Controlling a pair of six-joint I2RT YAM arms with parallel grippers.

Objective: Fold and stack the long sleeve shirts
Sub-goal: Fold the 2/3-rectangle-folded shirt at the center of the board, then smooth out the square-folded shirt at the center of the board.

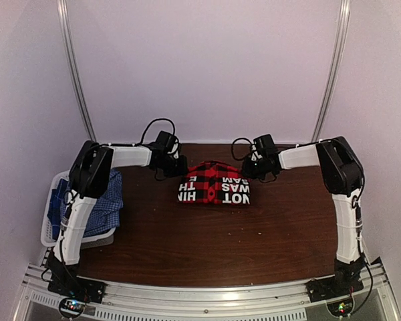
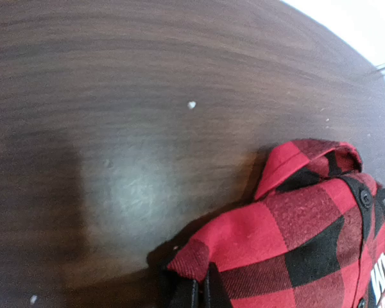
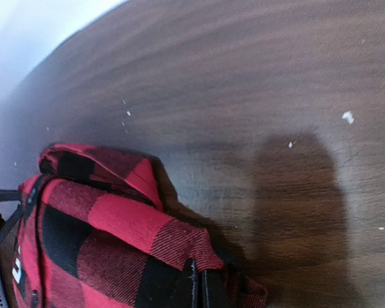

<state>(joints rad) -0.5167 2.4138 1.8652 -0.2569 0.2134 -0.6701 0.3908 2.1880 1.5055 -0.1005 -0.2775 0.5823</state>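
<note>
The red-and-black plaid shirt (image 1: 214, 183) lies folded at the back middle of the brown table, white lettering showing on its near half. My left gripper (image 1: 176, 166) is shut on its back left corner, seen close in the left wrist view (image 2: 244, 244). My right gripper (image 1: 248, 167) is shut on its back right corner, seen in the right wrist view (image 3: 115, 237). Both sets of fingers pinch cloth just above the tabletop. The blue-and-white check shirt (image 1: 97, 200) lies bunched in the basket at the left.
A pale grey plastic basket (image 1: 51, 221) sits at the table's left edge beside the left arm. The brown table (image 1: 220, 247) stretches in front of the plaid shirt. White walls and metal frame rails stand behind.
</note>
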